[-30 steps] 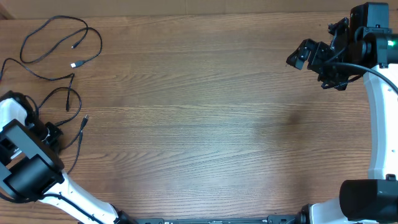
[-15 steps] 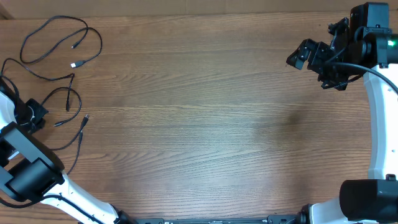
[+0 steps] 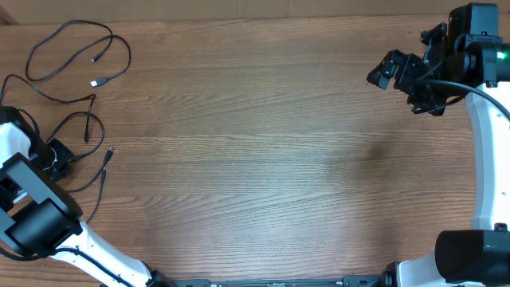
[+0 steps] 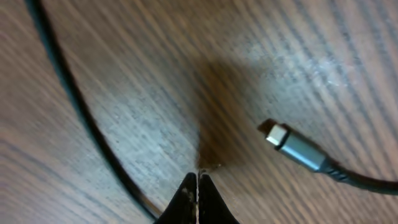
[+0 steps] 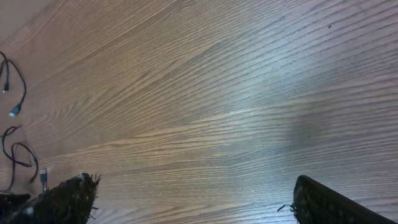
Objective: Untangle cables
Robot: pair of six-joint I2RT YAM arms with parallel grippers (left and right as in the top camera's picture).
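Several thin black cables lie at the table's far left in the overhead view. One loops at the back and ends in a silver plug [image 3: 96,83]. Another curls nearer me and ends in a small plug [image 3: 109,151]. My left gripper [image 3: 57,155] is low among these cords. In the left wrist view its jaws [image 4: 198,182] are shut with nothing between them, tips at the wood. A black cord [image 4: 73,104] runs just left of them and a silver-tipped plug [image 4: 291,147] lies to the right. My right gripper [image 3: 392,72] is open and empty at the back right [image 5: 196,194], far from the cables [image 5: 13,93].
The wooden table [image 3: 255,151] fills the view. The left arm's white base [image 3: 36,219] stands at the front left corner, and the right arm's white link [image 3: 486,151] runs along the right edge.
My left gripper went back and left, then came slightly right and forward again among the cords. The near cord loop has not moved. The right arm has not moved.
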